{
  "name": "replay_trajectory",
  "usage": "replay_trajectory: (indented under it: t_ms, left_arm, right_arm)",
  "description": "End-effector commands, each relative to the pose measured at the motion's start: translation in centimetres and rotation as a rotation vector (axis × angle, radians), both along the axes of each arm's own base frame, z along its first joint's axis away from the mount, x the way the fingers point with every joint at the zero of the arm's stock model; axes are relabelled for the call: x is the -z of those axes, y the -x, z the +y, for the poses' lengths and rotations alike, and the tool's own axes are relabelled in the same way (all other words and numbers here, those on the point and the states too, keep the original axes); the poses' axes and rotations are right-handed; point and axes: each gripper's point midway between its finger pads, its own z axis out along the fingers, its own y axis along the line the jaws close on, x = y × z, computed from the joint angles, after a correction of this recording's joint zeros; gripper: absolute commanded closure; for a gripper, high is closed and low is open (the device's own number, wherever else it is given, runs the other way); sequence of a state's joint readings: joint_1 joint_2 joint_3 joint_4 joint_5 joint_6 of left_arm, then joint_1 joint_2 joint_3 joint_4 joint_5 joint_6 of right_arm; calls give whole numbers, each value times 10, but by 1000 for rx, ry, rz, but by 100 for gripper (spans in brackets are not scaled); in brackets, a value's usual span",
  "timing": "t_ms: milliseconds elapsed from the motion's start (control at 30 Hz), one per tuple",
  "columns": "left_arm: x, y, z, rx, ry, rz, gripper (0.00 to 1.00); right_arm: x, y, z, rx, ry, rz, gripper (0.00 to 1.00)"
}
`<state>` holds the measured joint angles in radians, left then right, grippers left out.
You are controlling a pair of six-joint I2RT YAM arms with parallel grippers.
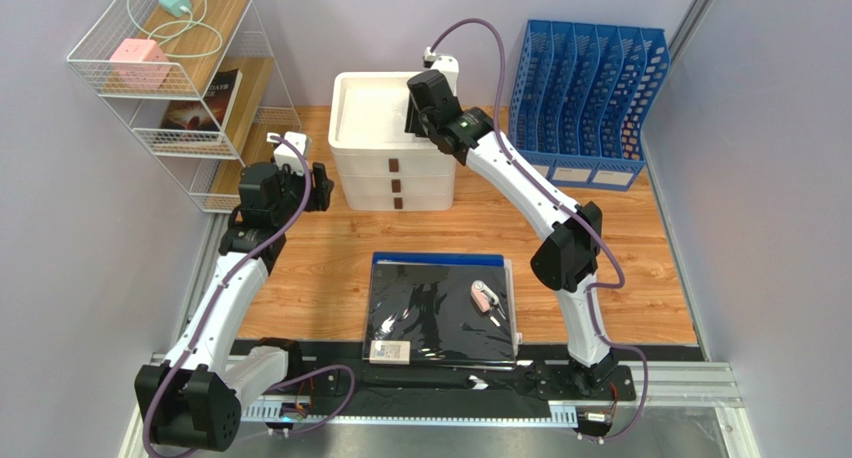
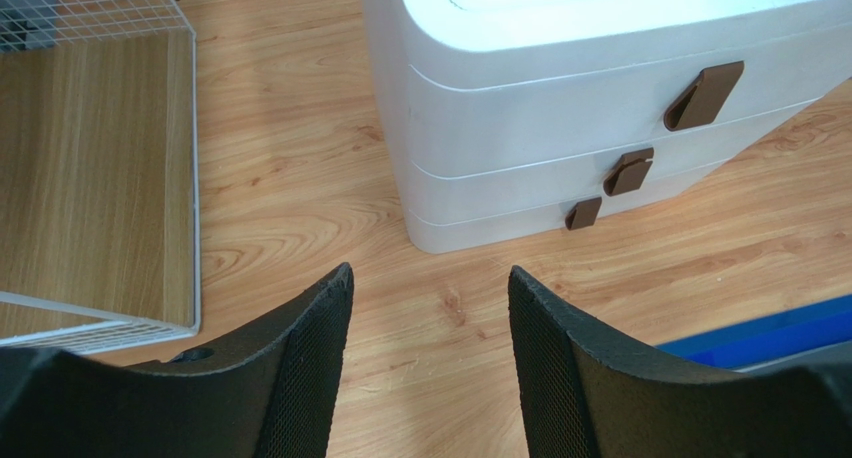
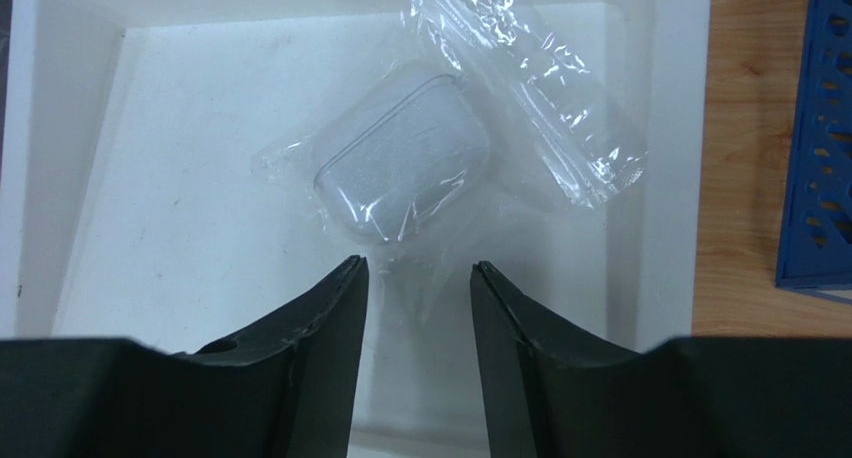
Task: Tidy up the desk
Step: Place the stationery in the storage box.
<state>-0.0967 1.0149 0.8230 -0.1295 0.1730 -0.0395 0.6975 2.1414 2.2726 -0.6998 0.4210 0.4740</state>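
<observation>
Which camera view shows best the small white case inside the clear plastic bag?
The right wrist view: the bagged white case lies in full sight in the drawer unit's top tray, just beyond the open right pincer. In the top external view the right arm covers it. The left wrist view shows only the drawer unit's front.

Drawer unit point(image 1: 392, 143) blocks the far middle of the desk point(image 1: 320, 263). Left of it, a bare lane runs to the wire shelf point(image 1: 180, 88). Right of it, the file rack point(image 1: 585, 98) leaves a narrow gap. In front of it, open wood reaches a black folder point(image 1: 440, 308). On top of it lies a bagged case point(image 3: 400, 183).
</observation>
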Motion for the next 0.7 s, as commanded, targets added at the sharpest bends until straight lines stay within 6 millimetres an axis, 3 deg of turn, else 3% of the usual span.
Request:
replay_trajectory:
  t_ms: [0,167,367,400,467,500,533,567,600,633,667]
  left_arm:
    - [-12,-2,0,0,17,-48,36]
    - [-10,-3,0,0,17,-45,36]
    - [-11,-4,2,-15,14,-55,36]
    - [-10,-4,2,-15,13,-53,36]
    - [-9,-4,2,-12,14,-52,36]
    - [-9,-4,2,-12,14,-51,36]
    - [-8,-4,2,-13,13,-49,36]
    - [-9,-5,2,-15,13,-50,36]
    - [-9,-4,3,-18,12,-50,36]
    - [-9,-4,3,-22,10,-54,36]
    - [-10,-4,4,-23,10,-57,36]
  right_arm:
    - [-24,6,10,-71,-28,-46,45]
    - [-48,9,10,-90,-61,-97,43]
    - [-91,33,-3,-90,-124,-195,45]
    - [-107,44,-7,-96,-137,-221,46]
    - [-110,56,-11,-99,-120,-234,45]
    - [-129,73,-12,-113,-135,-267,42]
    - [-121,82,-13,-117,-99,-265,41]
    - [-134,98,-19,-119,-103,-281,41]
    - [-134,117,-12,-145,-97,-278,39]
    - [-126,125,-19,-97,-68,-276,38]
    - [-109,151,-21,-105,-36,-249,34]
